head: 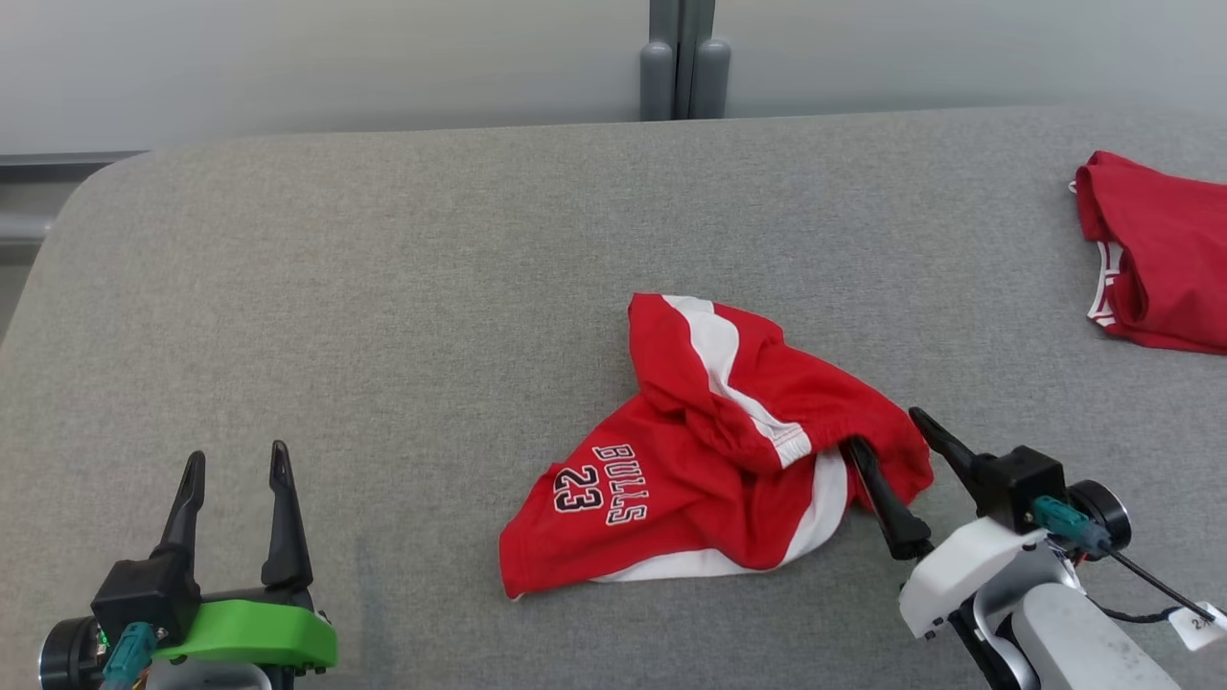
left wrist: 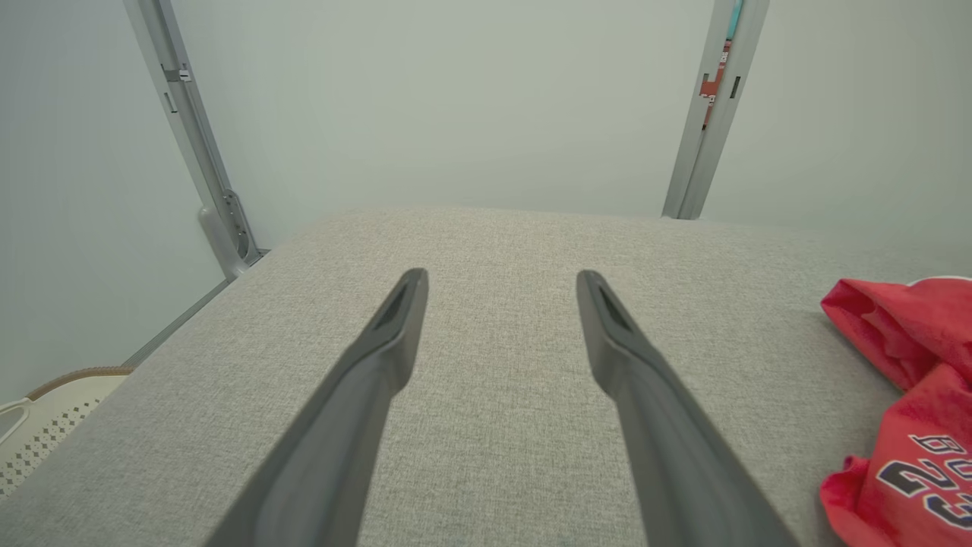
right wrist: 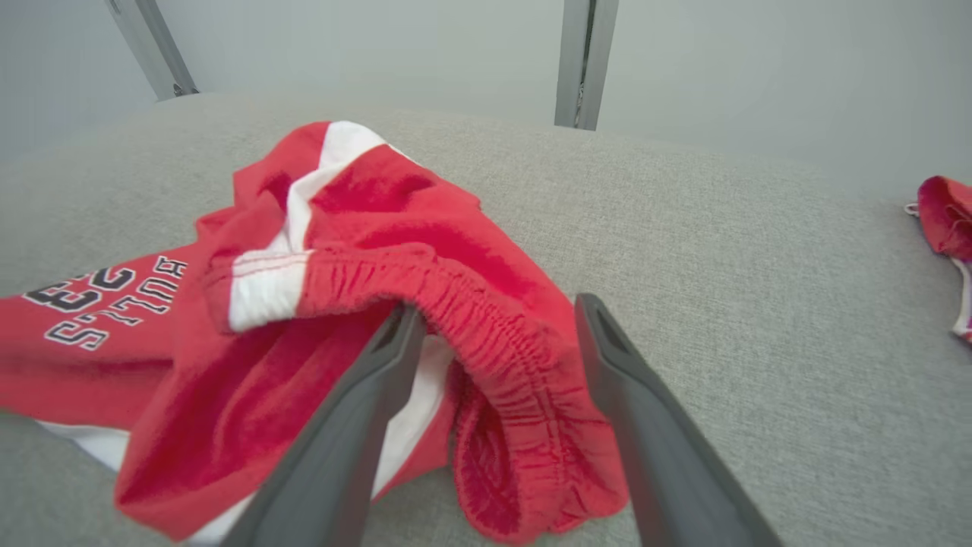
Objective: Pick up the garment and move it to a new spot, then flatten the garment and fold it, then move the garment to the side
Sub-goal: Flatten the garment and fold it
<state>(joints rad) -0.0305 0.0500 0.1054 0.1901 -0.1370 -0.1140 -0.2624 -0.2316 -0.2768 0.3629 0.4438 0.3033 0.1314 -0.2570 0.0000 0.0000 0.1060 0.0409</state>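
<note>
Tabletop point(head: 383, 287): garment point(head: 709, 460) (waistband point(right wrist: 486, 319)) between right fingers point(right wrist: 653, 425)

Garment point(head: 714, 460): red, white side stripes, black lettering outlined white. Surface point(head: 383, 287): grey woven fabric. Second garment point(head: 1160, 259): red, apparently white-trimmed. Left gripper point(head: 238, 462): green housing, dark grey fingers point(left wrist: 380, 357).

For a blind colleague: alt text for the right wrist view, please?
Crumpled red shorts with white stripes and BULLS 23 lettering lie on a grey table, their waistband inside the open right gripper. Another red garment lies at far right.
</note>
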